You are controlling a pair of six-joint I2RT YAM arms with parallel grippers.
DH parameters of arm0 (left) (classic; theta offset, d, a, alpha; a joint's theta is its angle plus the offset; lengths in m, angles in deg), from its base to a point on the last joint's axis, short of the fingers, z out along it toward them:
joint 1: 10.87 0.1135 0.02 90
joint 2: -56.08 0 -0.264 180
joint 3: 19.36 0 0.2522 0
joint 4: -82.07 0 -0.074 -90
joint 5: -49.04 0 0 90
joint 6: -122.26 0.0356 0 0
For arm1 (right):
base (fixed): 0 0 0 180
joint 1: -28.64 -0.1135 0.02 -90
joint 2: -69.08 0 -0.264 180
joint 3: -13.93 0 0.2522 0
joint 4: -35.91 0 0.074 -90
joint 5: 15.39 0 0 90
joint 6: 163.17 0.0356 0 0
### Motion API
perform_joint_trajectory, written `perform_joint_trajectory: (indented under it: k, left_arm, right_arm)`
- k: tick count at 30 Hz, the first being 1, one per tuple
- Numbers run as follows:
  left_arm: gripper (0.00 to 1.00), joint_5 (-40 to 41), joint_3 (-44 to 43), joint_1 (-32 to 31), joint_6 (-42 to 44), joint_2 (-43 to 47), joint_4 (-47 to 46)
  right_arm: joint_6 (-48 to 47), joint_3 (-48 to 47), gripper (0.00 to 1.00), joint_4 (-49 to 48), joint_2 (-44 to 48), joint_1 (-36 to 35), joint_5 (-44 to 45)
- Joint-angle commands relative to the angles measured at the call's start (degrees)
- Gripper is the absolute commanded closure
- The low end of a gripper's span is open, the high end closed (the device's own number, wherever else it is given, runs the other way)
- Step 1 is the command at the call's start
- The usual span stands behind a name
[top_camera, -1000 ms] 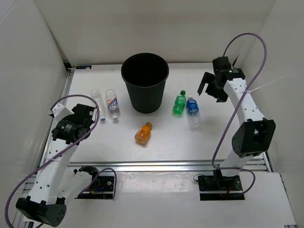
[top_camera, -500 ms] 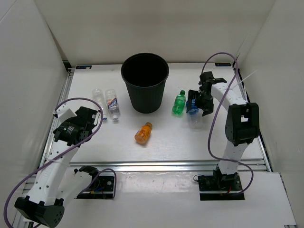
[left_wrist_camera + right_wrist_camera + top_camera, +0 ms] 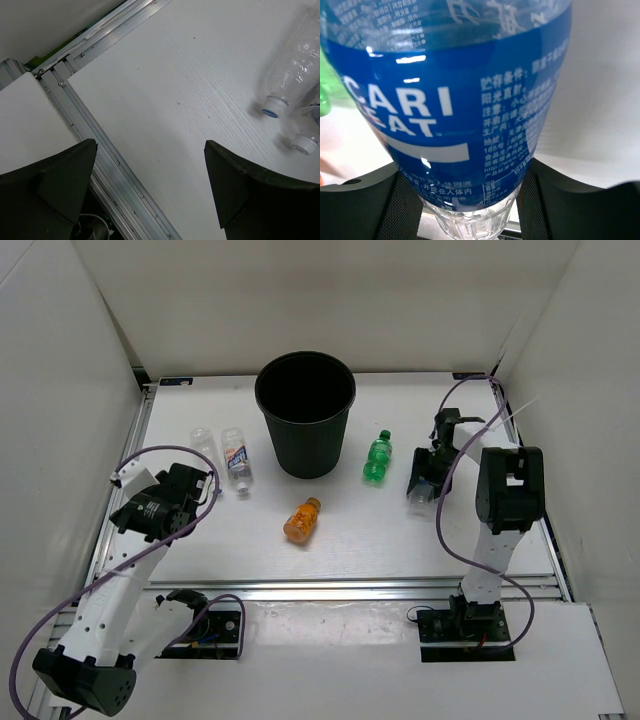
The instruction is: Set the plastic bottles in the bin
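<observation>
**Right claw closed on the blue-label bottle, 4 other bottles lying loose near the bin**

The bin (image 3: pixel 305 415) is a round black plastic bucket, smooth-walled and tapering toward its base. It stands upright at the far middle of a white table (image 3: pixel 190 75) with a faint wood-grain texture.

The right claw (image 3: pixel 424 478) is at table level right of the bin. Its 2 black fingers (image 3: pixel 402 205), faced with fine mesh, press against opposite sides of the blue-label bottle (image 3: pixel 460 115). This bottle is clear ribbed plastic. Its glossy blue band carries the white letters "CARI" and "EAT", cut off at the edge, beside columns of small Chinese print.

The green bottle (image 3: pixel 377 457) lies between bin and claw, touching neither. The orange bottle (image 3: pixel 302 519) lies alone on open table in front of the bin.

To the bin's left, 2 clear crinkled bottles lie side by side: the blue-capped bottle (image 3: pixel 290 65) and the white-capped bottle (image 3: pixel 306 140).

The left claw (image 3: pixel 150 185) gapes wide and holds nothing. It is poised near the ribbed aluminium rail (image 3: pixel 100 140) at the table's left edge, with bare surface between it and the 2 caps.
</observation>
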Motion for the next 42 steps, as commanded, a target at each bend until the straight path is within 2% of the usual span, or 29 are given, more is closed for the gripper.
perform_joint_trajectory:
  k: [1, 2, 3, 5, 8, 10, 11, 12, 14, 16, 17, 18, 20, 21, 24, 25, 26, 27, 29, 31, 34, 36, 39, 42]
  left_arm:
    - [0.00, 1.45, 0.96, 0.25, -3.08, -0.81, 0.78]
    - [0.00, 0.57, 0.96, 0.86, -3.09, -1.77, 0.78]
    - [0.00, 0.56, 0.96, 0.86, -3.70, -2.99, 0.78]
    - [0.00, -0.23, 0.96, 1.39, -4.41, -4.49, 0.78]
    - [0.00, -2.77, -0.44, 2.00, -5.54, -8.36, 0.78]
    - [0.00, -3.30, -2.63, 3.23, -6.86, -11.95, 3.23]
    - [0.00, -3.30, -3.69, 3.23, -10.78, -13.28, 4.99]
    - [0.00, -2.52, -4.40, 4.89, -10.82, -14.33, 6.40]
    - [0.00, -2.51, -5.97, 5.52, -11.96, -16.00, 6.41]
    - [0.00, -2.51, -7.03, 6.31, -12.49, -16.71, 6.41]
    - [0.00, -2.51, -8.17, 6.31, -12.49, -17.59, 5.63]
    - [0.00, -2.51, -8.70, 6.31, -11.97, -17.60, 4.75]
    - [0.00, -3.12, -9.41, 6.31, -11.10, -19.69, 3.43]
    - [0.00, -3.65, -9.93, 6.31, -9.09, -20.23, 1.07]
    - [0.00, -4.80, -10.55, 6.31, -8.45, -21.55, -0.80]
    - [0.00, -4.80, -10.55, 6.31, -8.45, -22.16, -2.80]
    - [0.00, -5.41, -10.55, 6.31, -7.32, -22.17, -4.12]
    - [0.00, -6.37, -10.55, 6.31, -5.74, -22.17, -5.79]
    - [0.00, -8.39, -10.55, 5.70, 1.63, -22.17, -13.22]
    - [0.00, -9.71, -8.28, 5.70, 6.64, -20.68, -18.70]
    - [0.00, -11.04, -5.81, 5.70, 9.47, -19.44, -28.64]
    - [0.00, -11.04, -5.81, 6.39, 10.36, -21.27, -30.58]
    - [0.00, -11.56, -12.64, 7.01, 12.64, -31.09, -30.59]
    - [0.00, -10.96, -16.17, 7.54, 13.78, -36.65, -30.59]
  right_arm:
    - [-0.01, -0.13, 0.62, 0.56, 2.95, 3.05, -0.59]
    - [0.70, -0.84, 0.67, 1.09, 3.92, 3.59, 0.02]
    - [2.01, -1.72, 0.77, 1.79, 5.07, 4.20, 0.99]
    - [5.44, -5.13, 0.83, 3.03, 9.63, 4.21, 1.61]
    - [8.95, -10.93, 0.83, 3.03, 15.44, 1.93, -2.33]
    - [10.19, -20.76, 0.84, 3.03, 15.45, -1.23, -6.45]
    - [10.20, -24.19, 0.84, 1.38, 15.45, -2.55, -9.78]
    - [10.98, -27.79, 0.86, 0.49, 13.71, -5.61, -10.68]
    - [10.99, -41.23, 0.88, -0.05, 10.46, -8.52, -11.75]
    - [12.21, -51.16, 0.88, -0.05, 3.87, -12.04, -15.41]
    - [13.00, -59.47, 0.88, -0.05, 1.76, -13.97, -16.48]
    - [13.80, -61.56, 0.88, -1.70, -1.31, -14.68, -17.89]
    - [16.16, -60.88, 0.78, -6.96, -1.95, -16.44, -23.75]
    - [16.70, -58.35, 0.76, -12.82, -2.56, -16.97, -25.62]
    - [15.14, -61.73, 0.66, -15.51, -6.86, -19.69, -28.00]
    - [14.34, -63.50, 0.57, -14.30, -7.57, -20.31, -28.01]
    - [13.64, -63.51, 0.40, -13.76, -7.58, -21.10, -28.01]
    - [12.84, -61.95, 0.00, -13.15, -6.54, -21.10, -27.49]
    - [10.73, -56.78, 0.00, -12.61, -4.51, -21.11, -26.78]
    - [9.68, -56.75, 0.00, -9.47, -3.01, -21.11, -24.32]
    - [9.67, -55.79, 0.00, -8.04, 0.93, -18.48, -21.69]
    - [9.67, -53.16, 0.00, -8.04, 4.19, -17.24, -21.68]
    - [9.67, -47.28, 0.00, -7.52, 7.18, -15.57, -22.99]
    - [9.67, -44.71, 0.00, -6.20, 8.68, -15.05, -23.79]
